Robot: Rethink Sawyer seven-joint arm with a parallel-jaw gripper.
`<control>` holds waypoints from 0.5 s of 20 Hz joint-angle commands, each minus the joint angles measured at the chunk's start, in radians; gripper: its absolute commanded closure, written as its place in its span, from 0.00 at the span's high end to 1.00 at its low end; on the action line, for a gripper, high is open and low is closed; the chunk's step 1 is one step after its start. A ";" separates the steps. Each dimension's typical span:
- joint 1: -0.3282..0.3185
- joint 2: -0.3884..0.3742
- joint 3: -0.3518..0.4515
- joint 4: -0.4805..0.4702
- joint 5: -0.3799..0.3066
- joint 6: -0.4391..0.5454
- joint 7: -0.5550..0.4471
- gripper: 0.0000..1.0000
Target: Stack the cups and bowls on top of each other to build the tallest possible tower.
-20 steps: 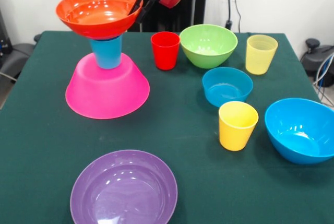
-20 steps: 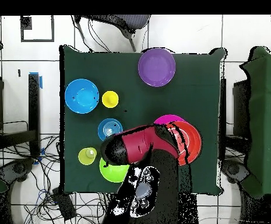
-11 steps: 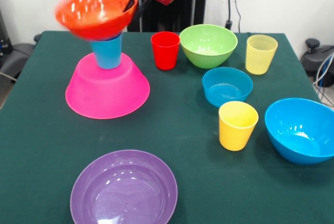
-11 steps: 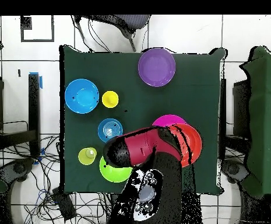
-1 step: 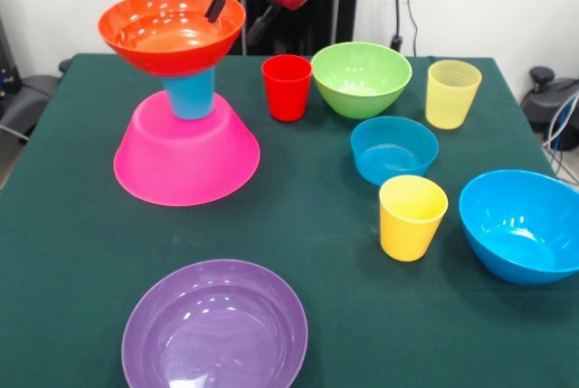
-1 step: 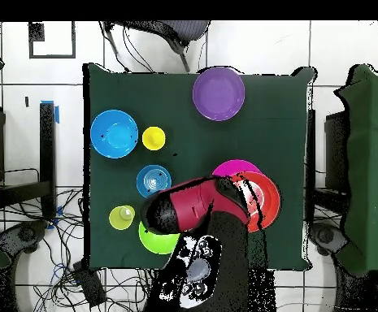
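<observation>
The orange bowl (image 5: pixel 172 28), seen tilted and gripped by its rim half a second ago, is now released and rests level on the blue cup (image 5: pixel 191 93) atop the upturned pink bowl (image 5: pixel 185 154). The tool (image 5: pixel 237 14) is spread open and empty, one finger inside the rim, one outside. The tower is judged three pieces tall. The orange bowl lies below the tool; the red cup (image 5: pixel 287 87) stands nearest beside it.

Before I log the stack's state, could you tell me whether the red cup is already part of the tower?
No, the red cup stands alone on the table, beside the green bowl and apart from the tower.
</observation>
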 commanded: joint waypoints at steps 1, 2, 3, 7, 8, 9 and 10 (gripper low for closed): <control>0.029 0.056 0.085 -0.027 -0.060 -0.059 -0.015 1.00; 0.027 0.053 0.084 -0.024 -0.061 -0.060 -0.017 1.00; 0.028 0.055 0.084 -0.026 -0.060 -0.057 -0.018 1.00; 0.029 0.054 0.080 -0.023 -0.061 -0.053 -0.022 1.00; 0.027 0.051 0.079 -0.019 -0.061 -0.056 -0.024 1.00; 0.026 0.052 0.080 -0.020 -0.060 -0.052 -0.026 1.00; 0.025 0.050 0.079 -0.017 -0.060 -0.055 -0.026 1.00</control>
